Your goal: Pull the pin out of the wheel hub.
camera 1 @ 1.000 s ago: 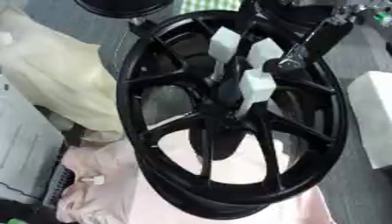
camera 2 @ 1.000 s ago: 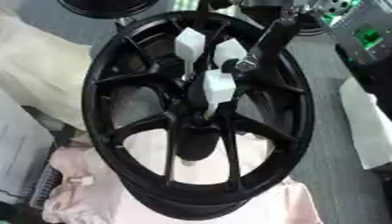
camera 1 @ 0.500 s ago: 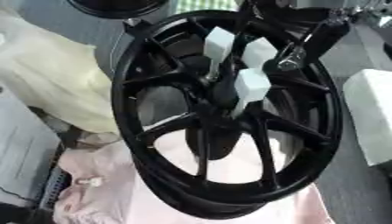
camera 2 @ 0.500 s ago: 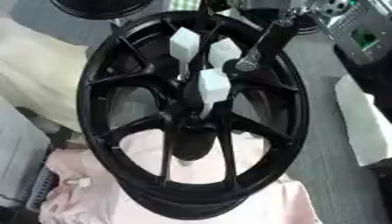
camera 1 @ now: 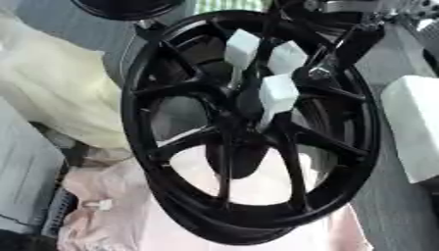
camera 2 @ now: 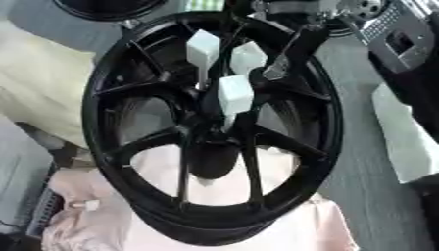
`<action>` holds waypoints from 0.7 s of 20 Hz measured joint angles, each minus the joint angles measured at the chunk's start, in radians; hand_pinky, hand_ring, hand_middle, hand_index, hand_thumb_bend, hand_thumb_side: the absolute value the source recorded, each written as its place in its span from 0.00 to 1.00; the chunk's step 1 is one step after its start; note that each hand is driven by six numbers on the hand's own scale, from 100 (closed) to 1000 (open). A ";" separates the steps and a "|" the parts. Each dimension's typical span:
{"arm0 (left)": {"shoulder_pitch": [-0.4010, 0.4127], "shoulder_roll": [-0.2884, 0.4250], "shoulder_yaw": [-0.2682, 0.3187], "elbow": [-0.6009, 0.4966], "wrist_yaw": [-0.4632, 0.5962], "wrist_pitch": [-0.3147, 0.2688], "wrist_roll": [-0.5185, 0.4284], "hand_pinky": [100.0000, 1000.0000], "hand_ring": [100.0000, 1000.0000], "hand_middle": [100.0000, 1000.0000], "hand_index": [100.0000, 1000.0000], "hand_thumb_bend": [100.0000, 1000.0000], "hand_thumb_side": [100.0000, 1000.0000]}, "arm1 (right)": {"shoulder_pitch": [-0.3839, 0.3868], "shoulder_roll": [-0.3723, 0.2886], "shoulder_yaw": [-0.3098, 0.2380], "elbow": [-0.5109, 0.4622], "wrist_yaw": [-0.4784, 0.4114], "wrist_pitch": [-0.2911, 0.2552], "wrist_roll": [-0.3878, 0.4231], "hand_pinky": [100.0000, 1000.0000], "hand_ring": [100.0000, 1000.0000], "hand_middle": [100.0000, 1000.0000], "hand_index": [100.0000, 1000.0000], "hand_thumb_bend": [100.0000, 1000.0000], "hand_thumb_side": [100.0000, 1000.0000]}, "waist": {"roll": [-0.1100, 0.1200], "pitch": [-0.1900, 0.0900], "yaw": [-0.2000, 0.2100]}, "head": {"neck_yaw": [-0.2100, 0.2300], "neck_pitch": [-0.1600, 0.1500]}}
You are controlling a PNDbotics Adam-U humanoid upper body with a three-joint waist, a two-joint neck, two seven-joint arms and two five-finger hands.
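Grey floor and pale cloths surround a black wheel (camera 1: pixel 249 132). Three white-capped pins (camera 1: pixel 276 93) stand seated at its hub, none drawn. Right hand (camera 2: pixel 287 59) reaches in from above; finger state indiscernible.

- only one bit of the bot shows, coming in from the upper right: the right hand (camera 1: pixel 330 59), basically all black
- it's a slim dark link, kinda bar-shaped, ending in a rounded knuckle
- there's a small silvery-grey round spot on that knuckle, looks like a screw or a joint cap, can't tell which
- further up by the top edge, the arm goes silver-grey with bulkier metal parts, too blurry to make out details
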 measured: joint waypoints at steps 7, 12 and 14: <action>0.000 0.008 -0.004 0.000 -0.001 0.000 0.000 0.47 0.47 0.48 0.62 0.02 0.89 | 0.002 0.006 -0.011 0.016 0.021 0.000 0.000 0.78 0.78 0.72 0.79 0.38 0.17 | -0.001 0.009 0.007 | -0.007 0.000; 0.000 0.008 -0.005 0.000 -0.005 0.001 -0.001 0.47 0.47 0.48 0.62 0.02 0.89 | 0.002 0.007 -0.012 0.019 0.032 0.000 0.000 0.78 0.78 0.72 0.79 0.38 0.17 | -0.002 0.010 0.008 | -0.007 0.000; 0.000 0.008 -0.005 0.000 -0.006 0.001 -0.001 0.47 0.47 0.48 0.62 0.02 0.89 | 0.002 0.007 -0.012 0.022 0.034 0.000 0.000 0.77 0.77 0.71 0.78 0.37 0.15 | -0.002 0.011 0.009 | -0.007 0.000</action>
